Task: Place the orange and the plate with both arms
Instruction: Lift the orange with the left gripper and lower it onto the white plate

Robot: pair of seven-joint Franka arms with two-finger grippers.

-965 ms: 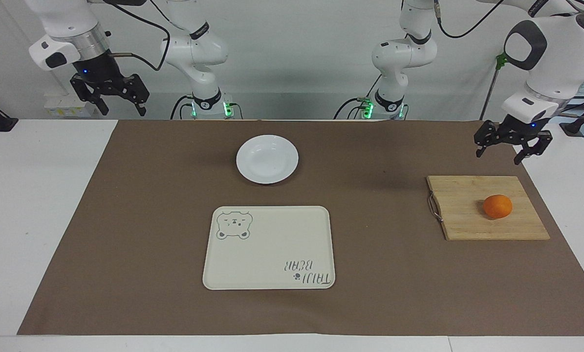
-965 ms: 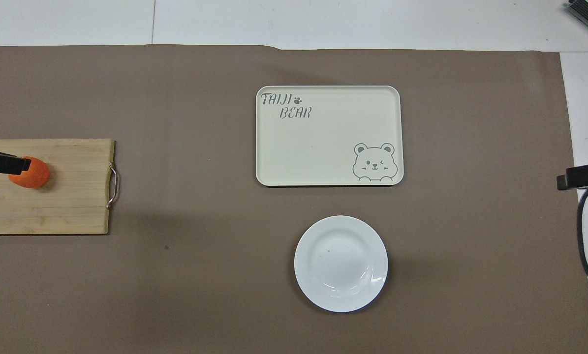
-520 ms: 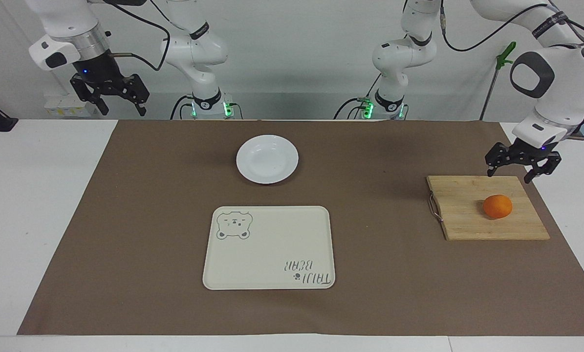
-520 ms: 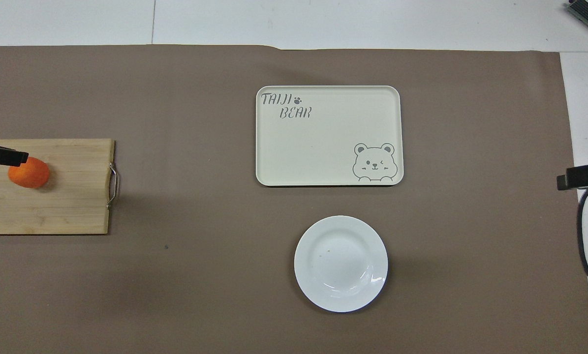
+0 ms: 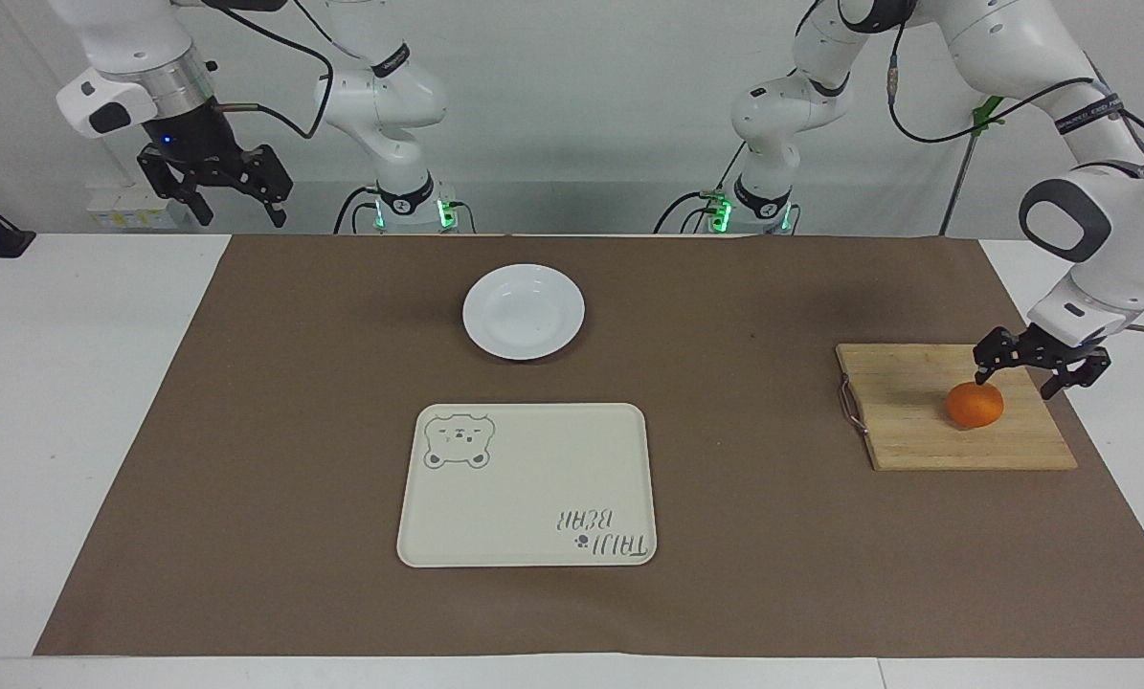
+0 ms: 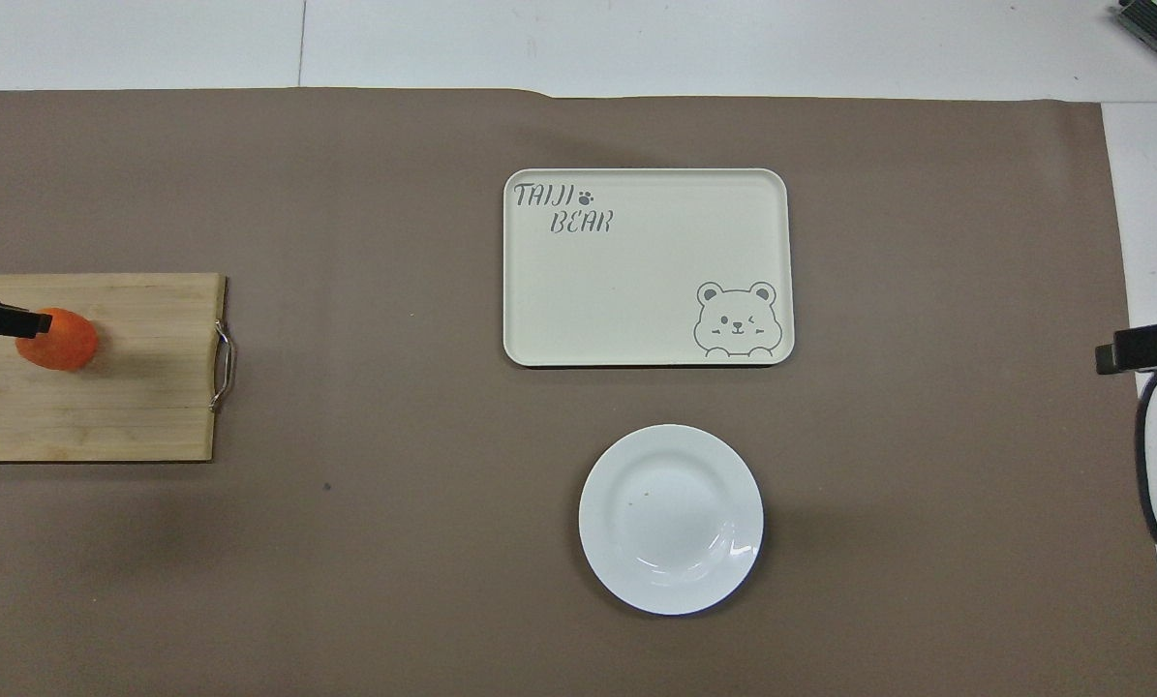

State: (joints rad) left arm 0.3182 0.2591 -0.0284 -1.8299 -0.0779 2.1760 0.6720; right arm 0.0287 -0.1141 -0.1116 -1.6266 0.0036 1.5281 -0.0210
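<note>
The orange (image 5: 975,405) lies on a wooden cutting board (image 5: 907,411) at the left arm's end of the table. My left gripper (image 5: 1016,385) hangs open low over the board's edge, tilted. One of its fingertips (image 5: 982,376) is right at the orange's top, and I cannot tell whether it touches. From overhead one finger (image 6: 2,319) overlaps the orange (image 6: 63,341). The white plate (image 5: 524,311) (image 6: 670,518) sits empty on the brown mat near the robots. My right gripper (image 5: 241,212) waits open, high over the right arm's end of the table.
A cream tray with a bear drawing (image 5: 527,498) (image 6: 636,281) lies mid-table, farther from the robots than the plate. The cutting board (image 6: 142,387) has a metal handle on the side toward the tray. A brown mat (image 5: 753,536) covers most of the table.
The left gripper has come down and moved outward over the cutting board until it stands right at the orange. The right arm, the plate and the orange have not moved.
</note>
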